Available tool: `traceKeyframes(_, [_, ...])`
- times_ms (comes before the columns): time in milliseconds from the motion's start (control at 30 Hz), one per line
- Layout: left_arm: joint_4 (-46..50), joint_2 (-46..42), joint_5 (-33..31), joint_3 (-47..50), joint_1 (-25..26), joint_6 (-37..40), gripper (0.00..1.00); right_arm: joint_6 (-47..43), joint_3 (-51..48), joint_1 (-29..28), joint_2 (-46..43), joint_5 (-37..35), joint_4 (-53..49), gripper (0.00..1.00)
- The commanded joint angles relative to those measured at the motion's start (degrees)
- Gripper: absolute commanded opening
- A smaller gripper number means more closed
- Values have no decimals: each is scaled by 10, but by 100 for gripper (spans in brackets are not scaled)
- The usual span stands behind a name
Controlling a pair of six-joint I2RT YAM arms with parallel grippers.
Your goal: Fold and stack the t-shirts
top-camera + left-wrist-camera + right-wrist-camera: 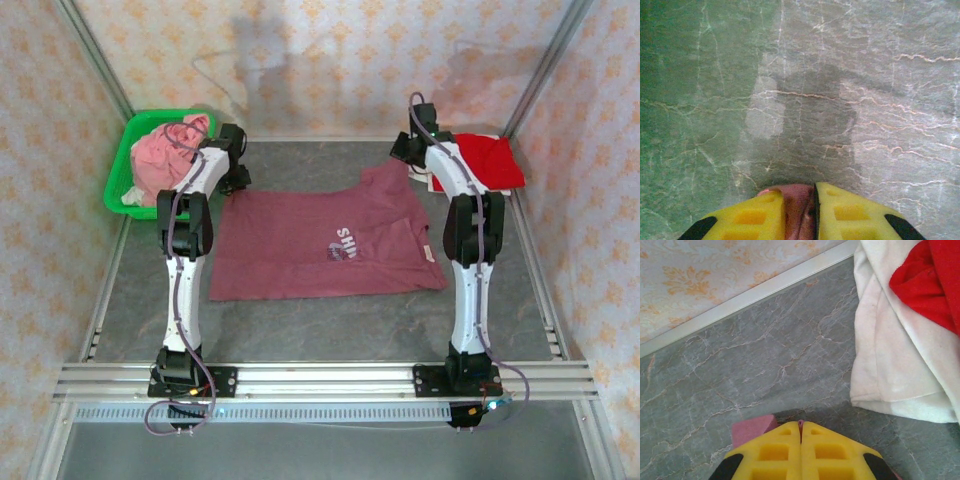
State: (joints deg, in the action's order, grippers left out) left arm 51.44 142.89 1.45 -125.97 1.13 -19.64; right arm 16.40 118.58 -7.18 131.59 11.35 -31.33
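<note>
The maroon t-shirt (320,245) lies spread flat mid-table, its pale print facing up. My left gripper (236,180) is at the shirt's far left corner, closing on a bunch of maroon cloth (799,207) between its yellow fingers (760,215). At the far right sleeve my right gripper (412,158) is shut, with a sliver of maroon cloth (800,423) pinched between its fingers (775,450) and a maroon corner (752,430) showing beside them. A red t-shirt (490,160) lies folded on a white one (890,365) at the far right. Pink shirts (160,155) fill the basket.
A green plastic basket (120,190) stands at the far left corner. Patterned walls and a metal frame rail (755,292) close in the table's far side. The grey marble tabletop (330,330) lies bare between the shirt and the arm bases.
</note>
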Motion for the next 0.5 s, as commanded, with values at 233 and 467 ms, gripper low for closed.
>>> traceKeyframes(233, [3,-48,-36,21,-1,13,5,3,-54,10,-79,-28,41,0])
traceKeyframes(467, [-28,-95,-46,79,10,35,2,-10,-145,10,-135,10,119,0])
